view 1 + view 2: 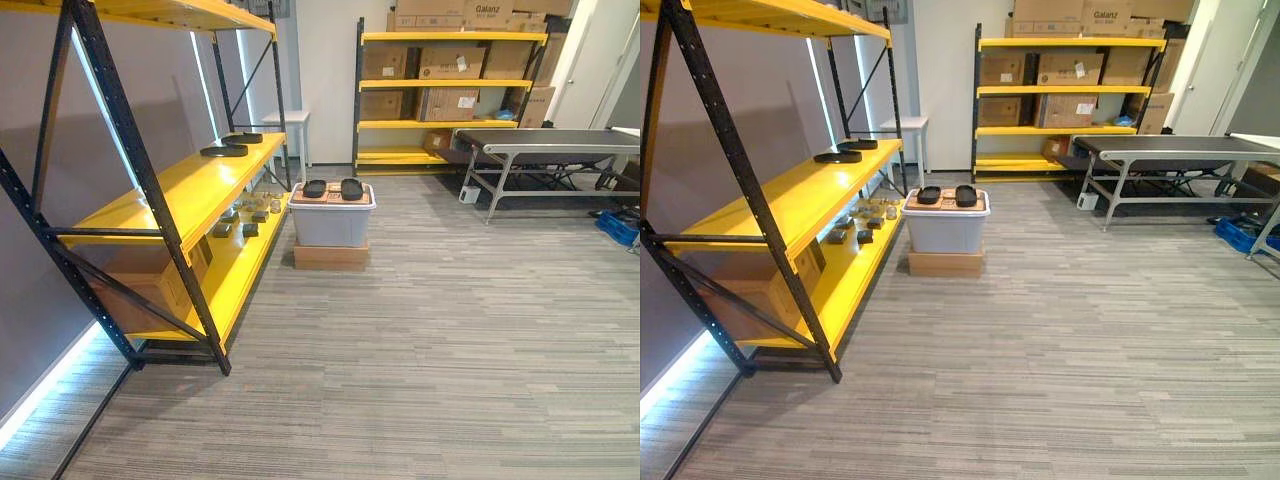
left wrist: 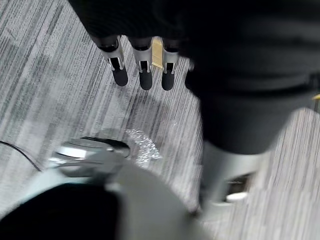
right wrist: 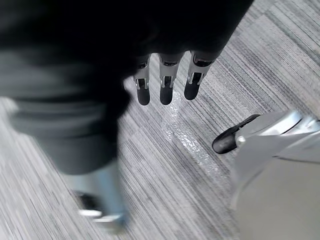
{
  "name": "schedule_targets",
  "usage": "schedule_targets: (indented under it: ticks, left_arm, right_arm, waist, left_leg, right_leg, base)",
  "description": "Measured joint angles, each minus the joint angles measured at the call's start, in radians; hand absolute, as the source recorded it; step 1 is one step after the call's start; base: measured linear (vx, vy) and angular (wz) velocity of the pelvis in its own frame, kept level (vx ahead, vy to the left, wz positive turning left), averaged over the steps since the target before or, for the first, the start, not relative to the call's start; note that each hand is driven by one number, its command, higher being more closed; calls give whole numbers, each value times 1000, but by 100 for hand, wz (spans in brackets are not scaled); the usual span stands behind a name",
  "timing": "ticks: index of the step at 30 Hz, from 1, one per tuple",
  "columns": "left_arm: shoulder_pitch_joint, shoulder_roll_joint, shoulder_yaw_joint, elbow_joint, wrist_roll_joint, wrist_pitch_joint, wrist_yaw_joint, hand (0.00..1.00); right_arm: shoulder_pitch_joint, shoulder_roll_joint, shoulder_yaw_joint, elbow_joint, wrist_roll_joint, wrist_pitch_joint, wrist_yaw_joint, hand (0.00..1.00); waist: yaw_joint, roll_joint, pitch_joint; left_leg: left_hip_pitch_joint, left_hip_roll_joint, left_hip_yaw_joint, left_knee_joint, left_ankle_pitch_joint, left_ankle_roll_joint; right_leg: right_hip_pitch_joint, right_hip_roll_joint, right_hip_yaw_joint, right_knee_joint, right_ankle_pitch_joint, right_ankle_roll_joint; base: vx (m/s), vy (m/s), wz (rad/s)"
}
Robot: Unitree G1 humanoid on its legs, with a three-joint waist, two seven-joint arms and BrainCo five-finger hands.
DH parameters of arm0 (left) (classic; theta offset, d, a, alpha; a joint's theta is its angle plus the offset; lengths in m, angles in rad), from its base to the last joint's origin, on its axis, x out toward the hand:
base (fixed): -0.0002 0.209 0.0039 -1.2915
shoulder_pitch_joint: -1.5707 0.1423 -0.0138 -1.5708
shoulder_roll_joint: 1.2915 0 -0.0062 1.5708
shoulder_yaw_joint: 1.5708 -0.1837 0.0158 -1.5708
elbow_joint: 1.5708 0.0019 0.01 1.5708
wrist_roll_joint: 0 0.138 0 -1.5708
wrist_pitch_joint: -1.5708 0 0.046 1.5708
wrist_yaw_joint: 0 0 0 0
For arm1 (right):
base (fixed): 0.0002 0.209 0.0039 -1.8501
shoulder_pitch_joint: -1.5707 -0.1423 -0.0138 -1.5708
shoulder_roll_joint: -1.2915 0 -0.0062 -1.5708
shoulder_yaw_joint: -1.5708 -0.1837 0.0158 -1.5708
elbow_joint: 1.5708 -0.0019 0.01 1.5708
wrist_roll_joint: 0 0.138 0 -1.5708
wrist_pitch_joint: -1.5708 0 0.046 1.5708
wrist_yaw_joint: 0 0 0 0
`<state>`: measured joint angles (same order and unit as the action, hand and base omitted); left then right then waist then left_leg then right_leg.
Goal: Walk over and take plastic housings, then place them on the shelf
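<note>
Hanging over the grey striped carpet floor (image 1: 430, 380), your left hand (image 2: 145, 70) has its fingers straight and relaxed, holding nothing. Your right hand (image 3: 166, 85) hangs the same way, fingers straight and empty.

Close on your left stands the black-framed yellow metal shelf (image 1: 190, 185). It has a brown cardboard box (image 1: 150, 290) on its bottom level and small dark parts (image 1: 240, 222) further along that level.

Well ahead of you, a pale grey plastic bin (image 1: 332, 225) sits on a flat brown base (image 1: 331, 257), just beside the shelf's far end. Two black oval plastic housings (image 1: 315, 188) lie side by side on the bin's lid. On the shelf's middle level, near its far end, two more flat black housings (image 1: 224, 151) lie close together.

Against the back wall you see a second yellow shelf (image 1: 450, 84) loaded with stacked cardboard boxes (image 1: 447, 103). To its right is a grey metal table (image 1: 550, 140) with a dark top, and a blue crate (image 1: 618, 226) sits on the floor at far right.
</note>
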<state>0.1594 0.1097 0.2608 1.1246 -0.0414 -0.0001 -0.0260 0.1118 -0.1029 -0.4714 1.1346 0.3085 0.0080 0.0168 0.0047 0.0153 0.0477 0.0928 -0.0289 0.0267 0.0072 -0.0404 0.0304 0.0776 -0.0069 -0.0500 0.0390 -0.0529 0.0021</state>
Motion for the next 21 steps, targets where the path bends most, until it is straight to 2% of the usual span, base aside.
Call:
schedule_targets:
  ticks: [4,9,16,19,21]
  left_arm:
    - [-73,2,27,-4,-46,-13,-3,0]
    - [-86,35,32,-26,-77,-30,-2,0]
    - [-65,42,71,-21,-71,-29,1,0]
    - [-63,36,89,-13,-43,-28,2,0]
    - [-64,34,105,-13,-15,-28,2,0]
  right_arm:
    - [-70,-10,1,-6,-1,-2,-4,0]
    - [-108,-53,1,-24,-9,-20,1,0]
    - [-106,-81,-5,-14,-51,-20,11,0]
    - [-108,-80,-80,14,-87,-15,12,0]
    - [-109,-81,-86,20,-88,-9,13,0]
  waist:
    - [-3,1,36]
    - [-1,-1,46]
    - [-3,3,47]
    - [-3,8,49]
    - [-3,8,49]
  left_leg:
    - [0,-5,-3,10,-5,-8]
    - [6,-7,-3,-2,-10,-14]
    - [43,-7,1,-40,-1,-1]
    - [70,-9,-1,-53,-1,-1]
    - [70,-9,-3,-55,0,0]
  right_leg:
    - [16,-4,3,-15,7,11]
    - [21,-5,7,-27,7,11]
    - [38,-3,11,-39,7,12]
    - [66,-4,7,-51,6,12]
    - [67,-4,4,-51,6,13]
  base:
    - [44,5,-2]
    - [-2,-2,-2]
    - [-9,-7,-2]
    - [0,0,0]
    - [0,0,0]
